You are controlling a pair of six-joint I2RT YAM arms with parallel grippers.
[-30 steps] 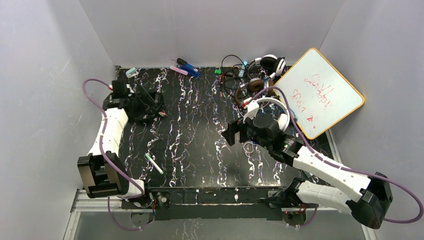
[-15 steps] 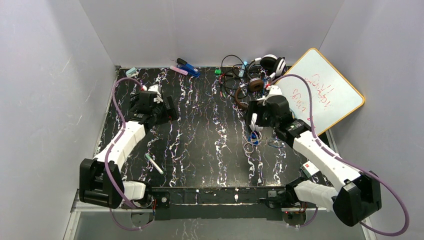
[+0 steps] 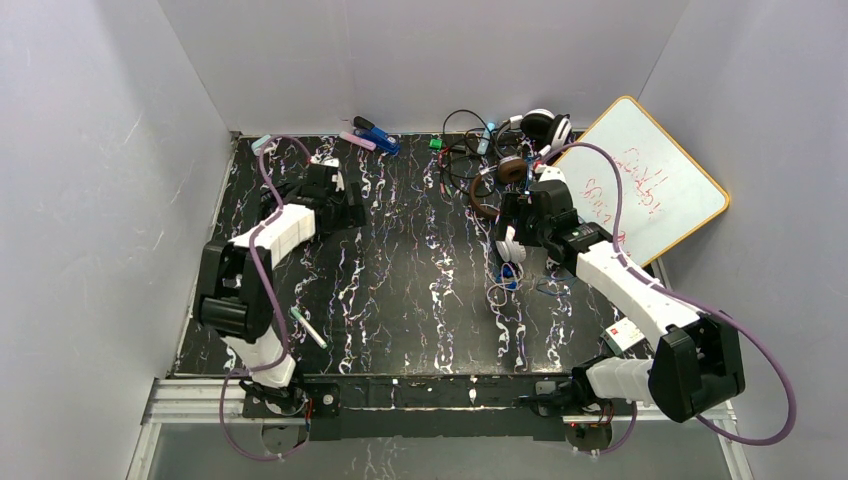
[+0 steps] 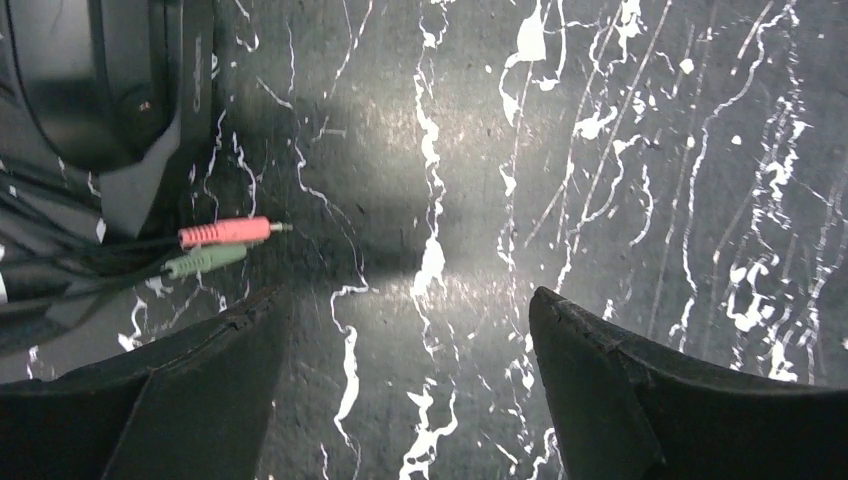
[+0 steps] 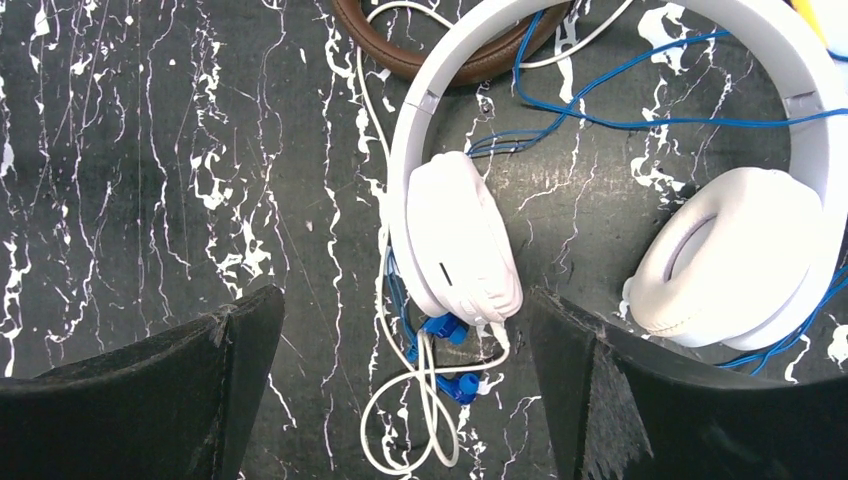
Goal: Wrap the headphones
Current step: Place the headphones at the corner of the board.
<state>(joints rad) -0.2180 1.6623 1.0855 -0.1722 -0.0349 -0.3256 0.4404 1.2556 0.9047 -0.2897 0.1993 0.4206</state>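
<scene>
The white headphones (image 5: 460,235) lie flat on the black marbled table, their white cord (image 5: 420,410) looped below one ear cup and tangled with a blue cord (image 5: 450,330). My right gripper (image 5: 405,295) is open and hovers above that ear cup; it also shows in the top view (image 3: 510,220). A brown headset band (image 5: 450,60) lies just beyond. The brown-cupped headphones (image 3: 512,168) sit in a cord tangle at the back. The black headset (image 4: 100,90) lies left of my open, empty left gripper (image 4: 405,300), with its pink plug (image 4: 225,232) and green plug (image 4: 205,262) beside it.
A whiteboard (image 3: 645,185) leans at the right edge. A blue stapler (image 3: 378,135), a pink marker (image 3: 356,141) and a small green item (image 3: 436,143) lie along the back wall. A pen (image 3: 308,328) lies near the front left.
My right gripper moved from the table's middle back to the right, and the white headphones now lie on the table under it. My left gripper swung right, off the black headset.
</scene>
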